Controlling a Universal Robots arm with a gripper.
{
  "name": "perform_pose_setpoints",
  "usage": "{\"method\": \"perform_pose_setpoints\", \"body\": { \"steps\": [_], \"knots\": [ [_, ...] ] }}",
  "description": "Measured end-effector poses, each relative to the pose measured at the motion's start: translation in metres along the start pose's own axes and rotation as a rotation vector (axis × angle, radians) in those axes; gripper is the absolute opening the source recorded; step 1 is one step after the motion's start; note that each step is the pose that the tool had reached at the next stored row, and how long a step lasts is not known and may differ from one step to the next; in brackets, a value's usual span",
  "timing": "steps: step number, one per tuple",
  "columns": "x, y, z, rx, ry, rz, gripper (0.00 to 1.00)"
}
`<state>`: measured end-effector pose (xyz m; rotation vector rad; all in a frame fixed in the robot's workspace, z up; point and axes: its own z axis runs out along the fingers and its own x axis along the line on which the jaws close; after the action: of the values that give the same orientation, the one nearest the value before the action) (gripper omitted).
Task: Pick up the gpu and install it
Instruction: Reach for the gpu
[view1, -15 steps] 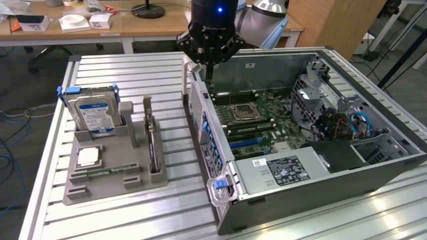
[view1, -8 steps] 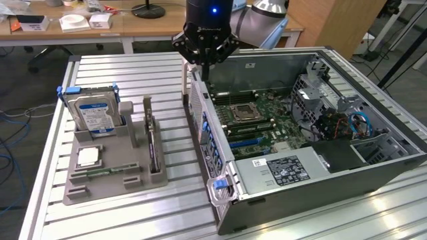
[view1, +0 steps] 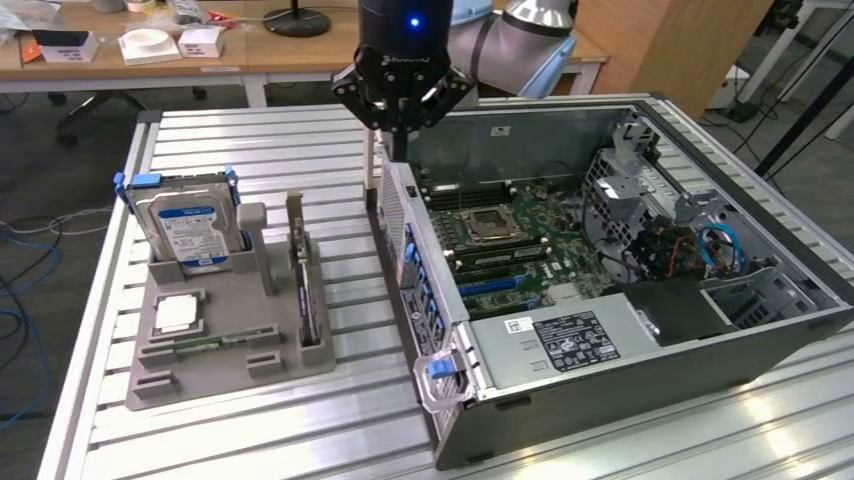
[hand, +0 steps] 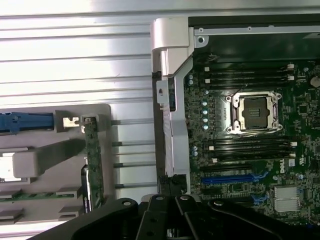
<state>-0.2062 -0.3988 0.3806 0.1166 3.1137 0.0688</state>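
One gripper (view1: 396, 140), jaws shut and empty, hangs over the case (view1: 601, 400) at its holder-side wall. One gpu (view1: 307, 290), not yet picked up, stands on edge in the holder (view1: 227, 365) beside the case, probably so its top edge can be grasped.

One end of the gpu (hand: 93, 165) is hidden behind the pincer (hand: 169, 201); the hard drive (hand: 25, 121) is cut off by the wrist view's edge; the label (view1: 577, 340) is unreadable.
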Motion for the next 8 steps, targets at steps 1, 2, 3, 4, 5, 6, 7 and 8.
{"method": "perform_pose_setpoints", "body": {
  "steps": [1,2,3,4,5,6,7,8],
  "knots": [
    [0.0012,-0.0001,0.0001,0.0000,0.0000,0.000,0.11],
    [0.0025,-0.0002,0.0003,-0.0001,-0.0001,0.000,0.11],
    [0.0037,-0.0003,0.0004,-0.0001,0.0000,0.000,0.11],
    [0.0050,-0.0004,0.0005,-0.0001,-0.0001,0.000,0.11],
    [0.0064,-0.0005,0.0006,-0.0001,-0.0001,0.000,0.11],
    [0.0077,-0.0006,0.0007,-0.0001,-0.0001,0.000,0.11],
    [0.0089,-0.0007,0.0007,0.0000,-0.0001,0.000,0.11],
    [0.0101,-0.0008,0.0009,0.0000,-0.0001,0.000,0.11]
  ]
}}
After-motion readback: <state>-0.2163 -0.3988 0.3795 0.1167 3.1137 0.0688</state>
